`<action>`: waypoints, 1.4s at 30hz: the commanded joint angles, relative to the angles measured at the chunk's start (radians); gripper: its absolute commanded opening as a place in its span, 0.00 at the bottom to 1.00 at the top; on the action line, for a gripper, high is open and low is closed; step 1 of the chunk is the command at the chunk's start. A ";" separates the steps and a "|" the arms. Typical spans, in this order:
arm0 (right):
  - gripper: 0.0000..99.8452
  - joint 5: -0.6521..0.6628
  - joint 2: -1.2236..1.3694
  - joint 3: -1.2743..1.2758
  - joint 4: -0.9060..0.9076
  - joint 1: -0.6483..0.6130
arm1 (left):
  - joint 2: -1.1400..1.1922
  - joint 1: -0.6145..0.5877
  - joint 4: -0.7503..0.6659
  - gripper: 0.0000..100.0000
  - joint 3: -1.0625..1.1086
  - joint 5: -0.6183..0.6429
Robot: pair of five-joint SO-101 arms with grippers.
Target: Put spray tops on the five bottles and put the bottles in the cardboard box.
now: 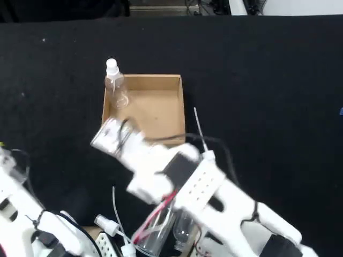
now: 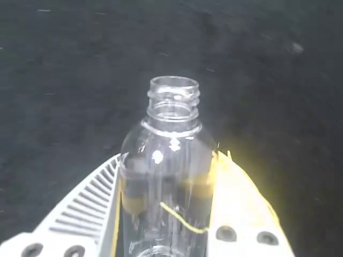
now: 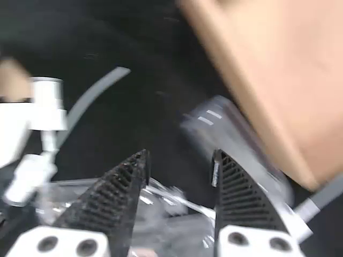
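— Gripping anything, the left pincer (image 2: 168, 156)?
— Yes: clenched on an uncapped bottle (image 2: 172, 101), its open neck standing out past the fingertips (image 2: 113, 167).
— And the right pincer (image 3: 180, 155)?
— Released, jaws apart. The cardboard box (image 3: 268, 69) sits just beyond it to one side, a loose spray top (image 3: 45, 101) beyond it on the other. A capped bottle (image 1: 114, 85) stands upright in the box's corner, past that pincer.

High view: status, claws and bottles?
Left claw shut on uncapped clear plastic bottle. Right claw open beside brown cardboard box. One capped clear bottle stands in box. Loose white spray tops on black table.
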 commanded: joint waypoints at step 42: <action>0.17 -0.298 0.378 0.124 -0.454 -0.453 | 0.732 -0.512 0.034 0.03 -0.727 -0.002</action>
